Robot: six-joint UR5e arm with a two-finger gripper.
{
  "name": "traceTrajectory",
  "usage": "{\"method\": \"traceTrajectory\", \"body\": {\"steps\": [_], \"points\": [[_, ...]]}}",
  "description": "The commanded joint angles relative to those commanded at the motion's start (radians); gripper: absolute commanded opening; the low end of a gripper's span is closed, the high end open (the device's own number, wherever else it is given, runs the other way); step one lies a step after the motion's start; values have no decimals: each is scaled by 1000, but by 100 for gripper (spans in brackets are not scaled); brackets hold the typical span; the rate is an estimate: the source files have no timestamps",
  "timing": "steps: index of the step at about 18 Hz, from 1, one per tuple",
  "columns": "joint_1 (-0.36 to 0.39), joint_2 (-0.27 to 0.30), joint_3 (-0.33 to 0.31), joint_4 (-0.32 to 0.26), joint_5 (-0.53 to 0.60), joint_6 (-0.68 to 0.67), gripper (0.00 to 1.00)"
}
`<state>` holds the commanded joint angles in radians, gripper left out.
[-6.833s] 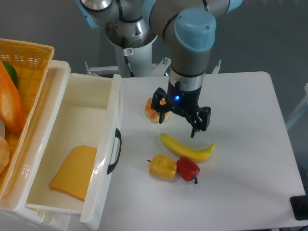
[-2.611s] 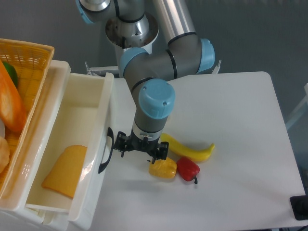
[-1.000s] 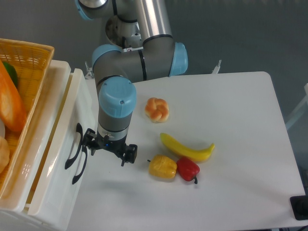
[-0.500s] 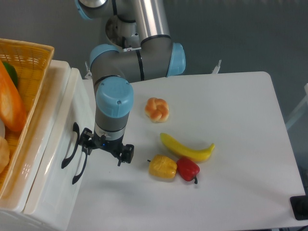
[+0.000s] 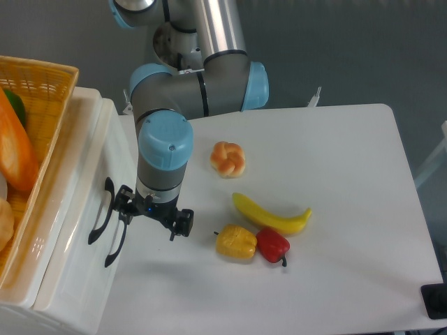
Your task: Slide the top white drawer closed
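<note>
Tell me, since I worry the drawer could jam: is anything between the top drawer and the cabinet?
Nothing visible. The top drawer sits pushed into the cabinet, with no gap showing. The gripper is beside its handle.

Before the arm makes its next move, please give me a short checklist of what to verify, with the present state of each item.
1. The top white drawer pushed in against the cabinet: ok, no open tray shows.
2. Its black handle free of the gripper: cannot tell, one finger sits right beside it.
3. Gripper holding nothing: ok, its fingers are spread and nothing sits between them.
4. The yellow bell pepper apart from the gripper: ok, a gap shows.
5. The banana, red bell pepper and bun away from the arm: ok.
6. The lower drawer handle untouched: cannot tell, a finger lies close to it.
</note>
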<state>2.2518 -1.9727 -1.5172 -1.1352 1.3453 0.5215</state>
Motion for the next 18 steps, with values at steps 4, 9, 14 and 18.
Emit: {"method": "traceTrajectory", "body": {"steps": [4, 9, 14, 18], "points": [[81, 8, 12, -2, 5, 54, 100], [156, 14, 20, -2, 89, 262, 100], [247, 17, 20, -2, 167, 391, 100], [296, 29, 22, -2, 210, 498, 100]]}}
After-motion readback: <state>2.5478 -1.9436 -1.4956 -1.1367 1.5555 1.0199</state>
